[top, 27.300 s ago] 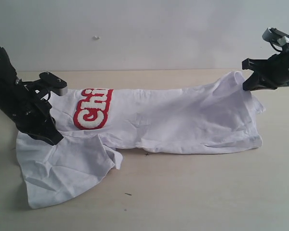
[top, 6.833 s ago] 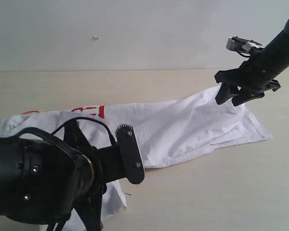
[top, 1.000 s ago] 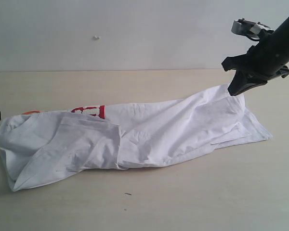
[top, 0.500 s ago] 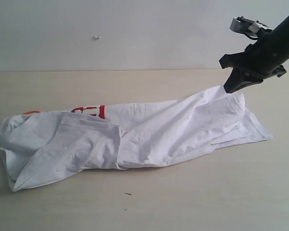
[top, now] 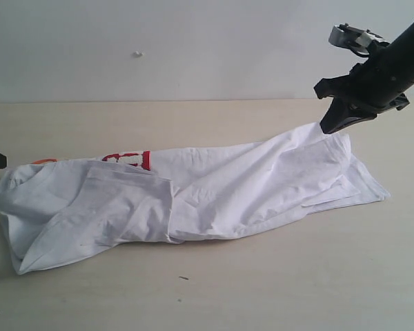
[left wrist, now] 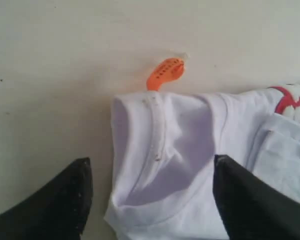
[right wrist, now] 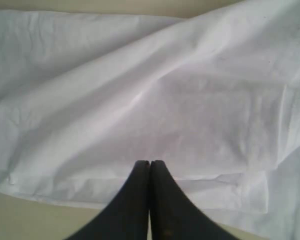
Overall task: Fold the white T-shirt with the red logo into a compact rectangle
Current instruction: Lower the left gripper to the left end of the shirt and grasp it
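On the pale counter [top: 262, 289] the white T-shirt [top: 228, 186] lies in a long, wrinkled band, with a sleeve folded over its nearer end. Just beyond that fold, only a sliver of the red logo [top: 127, 159] shows. The left pincer [left wrist: 151, 160] hangs over the collar [left wrist: 157, 125] beside the orange neck tag [left wrist: 165, 72], fingers spread wide, holding nothing. Farthest back, the right pincer [top: 327, 127] is closed tight, hovering empty above the shirt.
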Tool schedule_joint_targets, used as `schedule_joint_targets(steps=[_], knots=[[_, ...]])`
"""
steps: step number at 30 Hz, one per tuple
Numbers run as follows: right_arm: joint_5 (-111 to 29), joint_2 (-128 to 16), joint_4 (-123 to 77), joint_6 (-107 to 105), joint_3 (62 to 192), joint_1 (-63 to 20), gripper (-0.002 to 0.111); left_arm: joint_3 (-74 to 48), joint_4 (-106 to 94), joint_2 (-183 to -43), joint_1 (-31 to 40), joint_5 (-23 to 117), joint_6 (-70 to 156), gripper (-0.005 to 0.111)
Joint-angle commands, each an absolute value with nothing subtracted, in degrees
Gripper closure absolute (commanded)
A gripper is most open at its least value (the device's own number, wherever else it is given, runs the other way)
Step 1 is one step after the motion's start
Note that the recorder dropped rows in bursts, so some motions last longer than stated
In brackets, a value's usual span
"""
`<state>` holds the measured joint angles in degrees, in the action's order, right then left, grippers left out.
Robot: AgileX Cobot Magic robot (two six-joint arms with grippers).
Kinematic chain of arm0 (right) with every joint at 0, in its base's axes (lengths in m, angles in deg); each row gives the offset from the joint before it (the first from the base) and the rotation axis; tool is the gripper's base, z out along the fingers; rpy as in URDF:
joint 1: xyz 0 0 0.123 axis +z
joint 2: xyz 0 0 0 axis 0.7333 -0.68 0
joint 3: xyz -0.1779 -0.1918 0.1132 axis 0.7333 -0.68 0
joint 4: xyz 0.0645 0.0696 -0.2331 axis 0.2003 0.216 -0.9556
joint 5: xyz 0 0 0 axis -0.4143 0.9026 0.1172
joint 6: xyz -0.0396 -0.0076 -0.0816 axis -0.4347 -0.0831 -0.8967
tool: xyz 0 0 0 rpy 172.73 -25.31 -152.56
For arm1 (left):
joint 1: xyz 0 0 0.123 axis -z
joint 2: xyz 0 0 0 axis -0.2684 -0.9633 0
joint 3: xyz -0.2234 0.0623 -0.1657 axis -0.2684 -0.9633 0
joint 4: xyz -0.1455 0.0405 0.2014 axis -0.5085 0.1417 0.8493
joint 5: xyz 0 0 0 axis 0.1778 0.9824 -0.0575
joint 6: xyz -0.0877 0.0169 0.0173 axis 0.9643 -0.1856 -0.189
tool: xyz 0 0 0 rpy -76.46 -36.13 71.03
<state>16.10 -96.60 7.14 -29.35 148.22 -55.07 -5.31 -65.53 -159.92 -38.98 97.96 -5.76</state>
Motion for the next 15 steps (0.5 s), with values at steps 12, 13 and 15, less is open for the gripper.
schedule_joint_targets(steps=[12,13,15], knots=[[15.86,-96.40,7.44,-30.69,148.37,-55.16,0.108,-4.76,-69.88,-167.97,-38.98,102.63,-8.95,0.041],[15.86,-96.40,7.44,-30.69,148.37,-55.16,0.108,-4.76,-69.88,-167.97,-38.98,102.74,-8.95,0.041],[15.97,-96.40,7.44,-30.69,148.37,-55.16,0.108,-4.76,-69.88,-167.97,-38.98,103.11,-9.71,0.042]])
